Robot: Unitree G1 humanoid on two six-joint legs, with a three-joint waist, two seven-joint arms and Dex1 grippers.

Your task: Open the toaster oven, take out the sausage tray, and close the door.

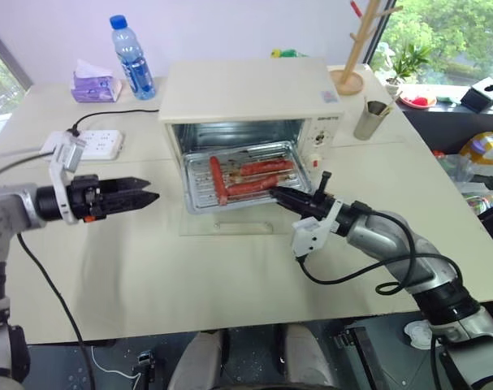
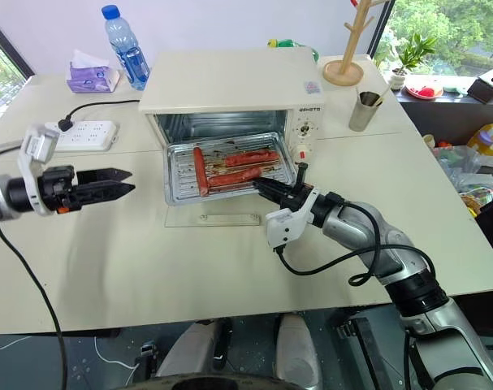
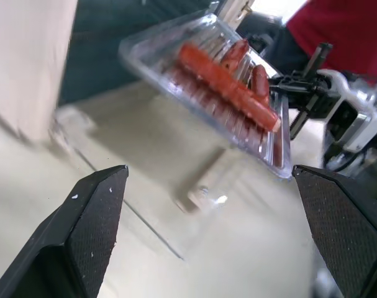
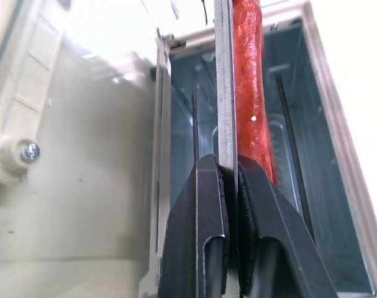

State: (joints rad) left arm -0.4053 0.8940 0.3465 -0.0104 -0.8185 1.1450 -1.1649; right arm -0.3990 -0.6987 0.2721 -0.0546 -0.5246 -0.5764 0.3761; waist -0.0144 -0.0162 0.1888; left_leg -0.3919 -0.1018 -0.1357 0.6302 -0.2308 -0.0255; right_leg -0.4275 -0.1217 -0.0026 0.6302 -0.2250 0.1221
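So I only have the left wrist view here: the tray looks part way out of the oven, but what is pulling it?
Observer: The right gripper is shut on the sausage tray, pinching its front right rim.
Operator: And the door?
Observer: The door lies flat open on the table, under the tray.
Operator: Is the left gripper near anything?
Observer: No, the left gripper hangs open above the table, left of the toaster oven.

Bright even daylight from the windows [image 1: 441, 32] at the table's far corners, soft shadows under the arms on the table [image 1: 230, 276], left wrist view motion-blurred, right wrist view sharp, slightly overexposed.
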